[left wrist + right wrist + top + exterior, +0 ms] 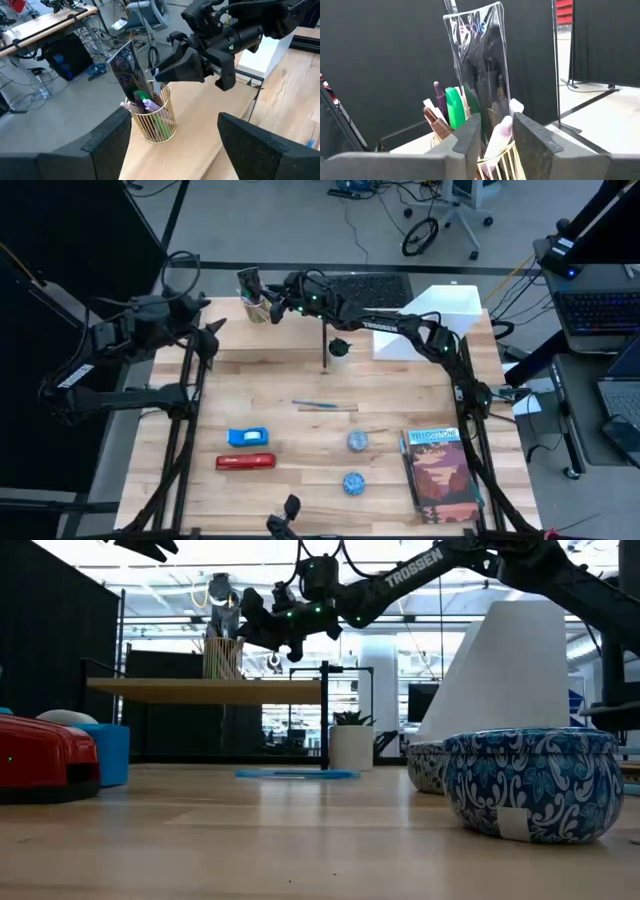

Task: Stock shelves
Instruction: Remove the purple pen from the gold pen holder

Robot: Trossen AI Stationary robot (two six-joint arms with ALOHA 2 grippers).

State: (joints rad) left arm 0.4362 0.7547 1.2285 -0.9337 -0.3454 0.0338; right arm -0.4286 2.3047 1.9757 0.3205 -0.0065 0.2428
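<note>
On the plank shelf [300, 315] at the desk's [300, 490] far edge, a pale marker in a wire pen cup [257, 311] is between the fingers of the right hand [274, 306]. The left hand [213, 340] is held spread nearby.

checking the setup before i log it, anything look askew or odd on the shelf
One thing: the clear plastic packet sticks up tall and tilted out of the gold wire pen cup on the shelf. The right gripper is at the cup's rim. Nothing looks spilled or damaged.
</note>
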